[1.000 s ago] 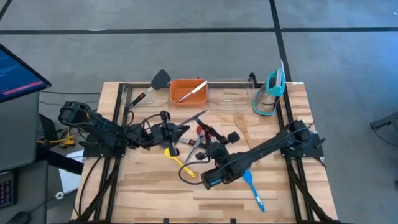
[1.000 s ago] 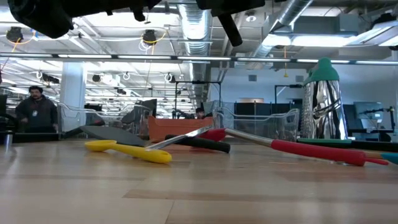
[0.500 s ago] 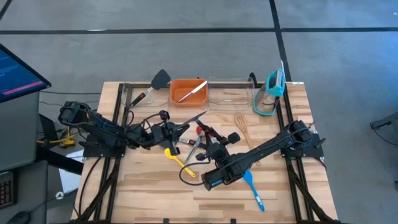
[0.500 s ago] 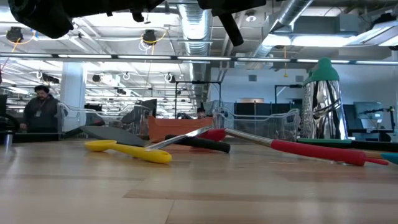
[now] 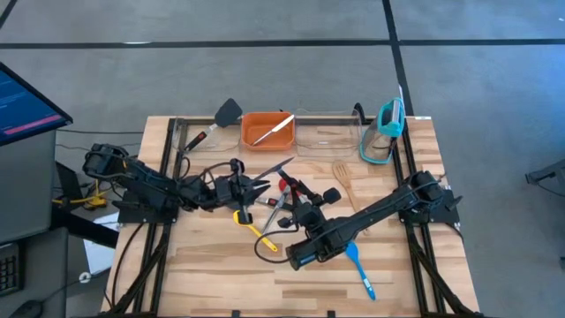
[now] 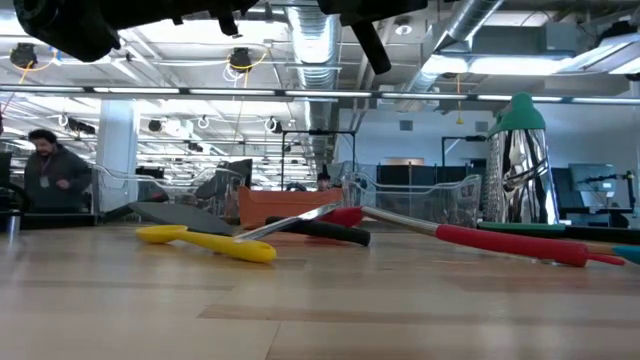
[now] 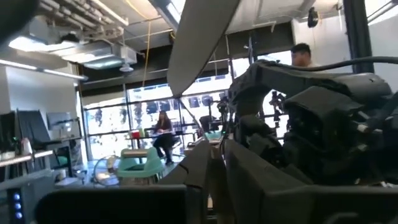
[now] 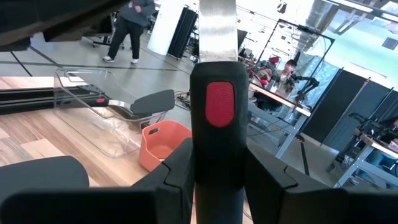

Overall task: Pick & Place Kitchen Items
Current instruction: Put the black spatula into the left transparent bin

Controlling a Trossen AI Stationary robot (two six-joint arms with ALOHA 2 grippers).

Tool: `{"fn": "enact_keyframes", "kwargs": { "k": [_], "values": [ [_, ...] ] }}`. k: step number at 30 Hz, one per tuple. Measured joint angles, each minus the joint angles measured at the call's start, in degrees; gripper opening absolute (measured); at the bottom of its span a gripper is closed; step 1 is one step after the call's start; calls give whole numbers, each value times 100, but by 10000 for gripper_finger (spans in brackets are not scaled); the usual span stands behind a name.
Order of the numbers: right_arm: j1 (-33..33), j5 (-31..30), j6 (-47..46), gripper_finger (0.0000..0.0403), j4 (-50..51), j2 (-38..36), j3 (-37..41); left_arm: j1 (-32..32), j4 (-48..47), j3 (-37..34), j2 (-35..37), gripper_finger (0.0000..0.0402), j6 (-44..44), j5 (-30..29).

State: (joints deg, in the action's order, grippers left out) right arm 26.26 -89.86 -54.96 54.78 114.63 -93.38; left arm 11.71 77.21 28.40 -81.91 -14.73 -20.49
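Note:
Above the table's middle, my right gripper (image 5: 298, 201) is shut on a utensil (image 5: 282, 168) that has a black handle with a red oval inset, a metal neck and a wide dark spatula head. My left gripper (image 5: 261, 185) stands close beside the head end, its fingers a little apart. In the left wrist view the head (image 7: 202, 43) rises just past those fingers. Below the grippers a yellow spoon (image 5: 250, 223), a blue spoon (image 5: 357, 263) and a wooden spatula (image 5: 342, 174) lie flat on the table. My right gripper pinches the black handle (image 8: 217, 134) between its two fingers (image 8: 177, 168), just below the red inset. The fingers reach level across the handle, and the metal neck (image 8: 217, 25) stands out beyond them. The utensil is lifted clear of the table. Whether my left gripper touches the head, I cannot tell.
At the far edge stand an orange bin (image 5: 267, 130) with a utensil in it, a clear bin (image 5: 327, 134) and a teal-topped metal grater (image 5: 387, 124). A black spatula (image 5: 228, 113) lies at the far left. More utensils (image 6: 320, 230) lie under the arms.
My left gripper has parted its fingers a little, rolled slightly and stayed in place. My right gripper and the utensil have kept still.

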Motion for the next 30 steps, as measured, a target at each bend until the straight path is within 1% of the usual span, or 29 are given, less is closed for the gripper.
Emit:
{"fn": "enact_keyframes", "kwargs": {
  "k": [5,7,10,13,18,21,25,30],
  "values": [
    [0,-2,131,94,-61,0,0,-245,-55,0,0,90,524,22],
    [-4,-2,134,94,-63,0,0,-340,-54,0,0,108,767,231],
    [-4,-2,138,94,-66,0,0,-429,-85,65,0,129,875,609],
    [-4,-4,154,94,-66,0,0,-469,-275,200,0,143,873,648],
    [-4,-5,153,94,-70,0,0,-475,-598,373,0,152,873,647],
    [-4,-9,153,94,-74,0,0,-495,-596,469,-95,152,871,647],
    [-4,-13,153,94,-94,0,0,-586,-611,671,-463,153,923,648],
    [-2,-13,155,94,-84,0,0,-621,-617,1012,-873,152,1051,895]
  ]
}}
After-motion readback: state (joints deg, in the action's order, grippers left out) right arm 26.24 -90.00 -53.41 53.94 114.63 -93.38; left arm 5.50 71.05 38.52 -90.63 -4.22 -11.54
